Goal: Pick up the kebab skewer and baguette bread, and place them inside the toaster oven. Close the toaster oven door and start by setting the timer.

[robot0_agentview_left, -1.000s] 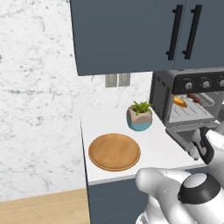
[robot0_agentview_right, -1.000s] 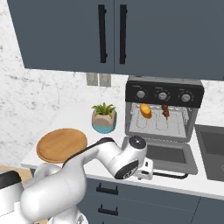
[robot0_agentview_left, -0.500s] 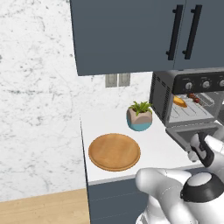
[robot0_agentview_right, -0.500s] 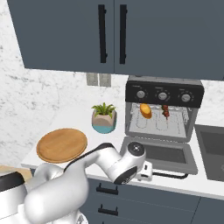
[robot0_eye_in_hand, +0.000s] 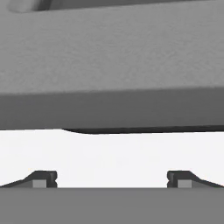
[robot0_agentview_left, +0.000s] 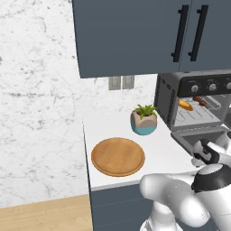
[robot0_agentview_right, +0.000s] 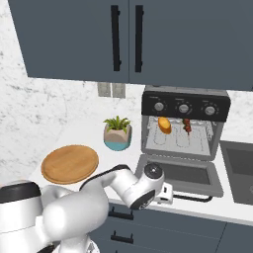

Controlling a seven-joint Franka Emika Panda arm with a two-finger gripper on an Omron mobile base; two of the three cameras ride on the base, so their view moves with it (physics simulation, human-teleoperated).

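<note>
The toaster oven (robot0_agentview_right: pixel 185 106) stands on the counter with its door (robot0_agentview_right: pixel 180 173) folded down flat. On its wire rack lie the golden baguette bread (robot0_agentview_right: pixel 164 125) at the left and the kebab skewer (robot0_agentview_right: pixel 187 126) beside it on the right. From the other side the baguette bread (robot0_agentview_left: pixel 185 104) and the kebab skewer (robot0_agentview_left: pixel 201 102) also show on the rack. My gripper (robot0_agentview_right: pixel 165 193) hangs low at the door's front left corner, close to the black bar handle (robot0_agentview_right: pixel 190 198). In the hand view the gripper (robot0_eye_in_hand: pixel 112 179) is open and holds nothing, with the door's grey panel (robot0_eye_in_hand: pixel 112 65) close ahead.
A round wooden board (robot0_agentview_right: pixel 69 163) lies at the counter's left. A potted plant (robot0_agentview_right: pixel 117 133) stands between it and the oven. A sink (robot0_agentview_right: pixel 239 170) is at the right. Dark wall cabinets (robot0_agentview_right: pixel 128 39) hang above.
My hand has sunk a little at the front edge of the open door. The jaws have stayed wide apart, and the food has not moved.
</note>
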